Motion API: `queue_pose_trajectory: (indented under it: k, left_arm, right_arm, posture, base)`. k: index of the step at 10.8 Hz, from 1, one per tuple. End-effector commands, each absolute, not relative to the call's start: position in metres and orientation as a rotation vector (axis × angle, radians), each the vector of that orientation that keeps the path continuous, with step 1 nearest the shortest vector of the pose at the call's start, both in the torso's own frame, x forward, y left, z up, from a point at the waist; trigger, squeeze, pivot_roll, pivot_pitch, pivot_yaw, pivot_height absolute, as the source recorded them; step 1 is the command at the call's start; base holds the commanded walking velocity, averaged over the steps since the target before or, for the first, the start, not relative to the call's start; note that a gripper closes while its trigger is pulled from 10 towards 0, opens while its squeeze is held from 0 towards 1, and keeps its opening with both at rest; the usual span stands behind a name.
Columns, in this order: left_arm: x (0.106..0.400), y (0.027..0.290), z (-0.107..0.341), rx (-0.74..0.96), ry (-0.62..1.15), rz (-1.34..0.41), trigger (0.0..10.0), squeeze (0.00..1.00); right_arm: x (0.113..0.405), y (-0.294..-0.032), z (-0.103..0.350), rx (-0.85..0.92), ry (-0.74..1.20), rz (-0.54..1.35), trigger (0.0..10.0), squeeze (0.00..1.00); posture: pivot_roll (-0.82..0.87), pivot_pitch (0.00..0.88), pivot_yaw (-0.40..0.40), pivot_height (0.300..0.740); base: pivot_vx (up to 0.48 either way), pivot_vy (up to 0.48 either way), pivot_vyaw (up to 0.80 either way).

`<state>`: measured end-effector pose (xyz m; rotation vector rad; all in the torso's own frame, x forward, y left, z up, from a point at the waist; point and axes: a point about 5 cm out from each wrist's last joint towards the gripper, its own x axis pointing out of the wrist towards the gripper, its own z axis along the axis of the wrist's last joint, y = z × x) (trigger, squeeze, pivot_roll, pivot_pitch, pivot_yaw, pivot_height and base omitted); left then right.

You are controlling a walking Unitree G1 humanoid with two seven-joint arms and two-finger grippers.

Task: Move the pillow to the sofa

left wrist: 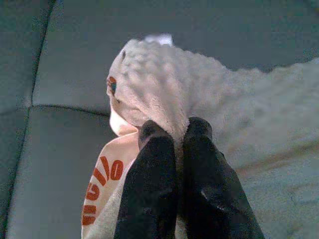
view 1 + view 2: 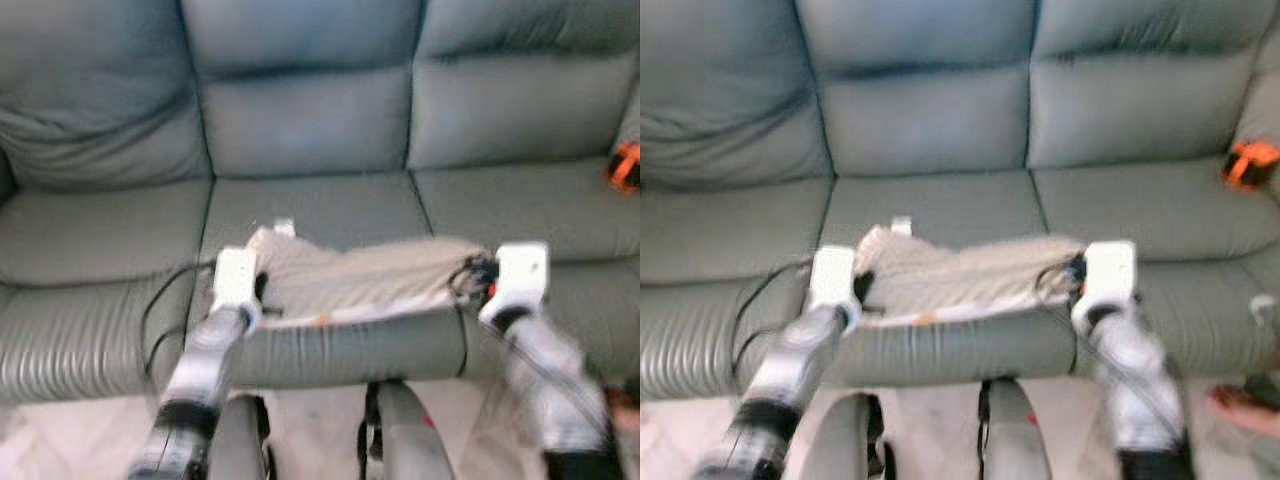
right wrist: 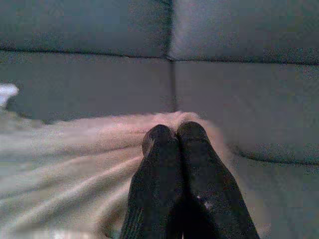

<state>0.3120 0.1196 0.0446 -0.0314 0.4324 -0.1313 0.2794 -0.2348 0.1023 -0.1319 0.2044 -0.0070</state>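
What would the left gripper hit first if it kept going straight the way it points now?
Beyond the pillow it is shut on, the left gripper would probably meet the sofa seat cushion, then the backrest; depth is unclear.

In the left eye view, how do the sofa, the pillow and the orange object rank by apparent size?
1. The sofa, by far the largest.
2. The pillow, held by the left gripper and right gripper.
3. The orange object, smallest, though cut by the frame edge.

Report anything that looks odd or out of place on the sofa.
A small orange and black object lies alone on the far right seat of the grey leather sofa. The beige fuzzy pillow sags, pinched at its ends by the left gripper and right gripper.
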Motion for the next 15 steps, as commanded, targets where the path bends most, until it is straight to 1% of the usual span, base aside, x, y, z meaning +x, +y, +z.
queue_pose_trajectory:
  k: [1, 2, 3, 5, 6, 7, 8, 10, 12, 13, 14, 15]
  left_arm:
    - [0.314, 0.139, 0.04, -0.039, 0.44, -0.029, 10.0, 0.0]
    - [0.326, 0.135, 0.045, -0.033, 0.376, 0.015, 10.0, 0.0]
    - [0.329, 0.143, 0.046, -0.012, 0.356, 0.078, 10.0, 0.0]
    - [0.331, 0.164, 0.045, 0.011, 0.35, 0.212, 10.0, 0.0]
    - [0.327, 0.181, 0.039, 0.022, 0.378, 0.303, 10.0, 0.0]
    - [0.325, 0.186, 0.035, 0.038, 0.389, 0.322, 10.0, 0.0]
    - [0.324, 0.186, 0.035, 0.03, 0.385, 0.333, 10.0, 0.0]
    - [0.323, 0.178, 0.031, 0.032, 0.403, 0.305, 10.0, 0.0]
    - [0.322, 0.17, 0.026, 0.026, 0.437, 0.257, 10.0, 0.0]
    - [0.323, 0.167, 0.027, 0.019, 0.423, 0.236, 10.0, 0.07]
    - [0.325, 0.165, 0.03, 0.011, 0.402, 0.221, 10.0, 1.0]
    - [0.326, 0.165, 0.031, 0.013, 0.395, 0.216, 10.0, 1.0]
  right_arm:
    - [0.28, -0.257, 0.112, -0.153, 0.187, -0.082, 10.0, 0.0]
    - [0.293, -0.255, 0.123, -0.171, 0.142, -0.034, 10.0, 0.0]
    - [0.298, -0.245, 0.126, -0.194, 0.114, 0.023, 10.0, 0.0]
    - [0.306, -0.219, 0.123, -0.205, 0.095, 0.133, 10.0, 0.0]
    - [0.307, -0.205, 0.117, -0.206, 0.108, 0.19, 10.0, 0.0]
    - [0.304, -0.202, 0.111, -0.261, 0.128, 0.224, 10.0, 0.0]
    - [0.3, -0.203, 0.106, -0.276, 0.144, 0.224, 10.0, 0.0]
    - [0.296, -0.214, 0.101, -0.303, 0.165, 0.156, 10.0, 0.0]
    - [0.294, -0.212, 0.101, -0.318, 0.16, 0.146, 10.0, 0.0]
    - [0.29, -0.212, 0.097, -0.312, 0.161, 0.145, 10.0, 0.51]
    - [0.289, -0.214, 0.095, -0.298, 0.164, 0.13, 10.0, 1.0]
    - [0.288, -0.214, 0.094, -0.298, 0.165, 0.125, 10.0, 1.0]
  posture:
    - [-0.12, 0.218, 0.066, 0.65]
    - [-0.13, 0.226, 0.065, 0.65]
    - [-0.15, 0.229, 0.062, 0.65]
    - [-0.15, 0.229, 0.043, 0.65]
    - [-0.15, 0.228, 0.033, 0.65]
    - [-0.15, 0.23, 0.028, 0.65]
    - [-0.15, 0.232, 0.022, 0.65]
    - [-0.15, 0.225, 0.013, 0.65]
    - [-0.16, 0.221, 0.008, 0.65]
    - [-0.16, 0.218, 0.012, 0.65]
    - [-0.15, 0.216, 0.014, 0.65]
    - [-0.15, 0.211, 0.016, 0.65]
  base:
    - [0.0, 0.0, 0.0]
    - [0.0, 0.0, 0.0]
    - [0.0, 0.0, 0.0]
    - [0.0, 0.0, 0.0]
    - [0.0, 0.0, 0.0]
    - [0.0, 0.0, 0.0]
    - [0.0, 0.0, 0.0]
    - [0.0, 0.0, 0.0]
    - [0.0, 0.0, 0.0]
    - [0.0, 0.0, 0.0]
    - [0.0, 0.0, 0.0]
    - [0.0, 0.0, 0.0]
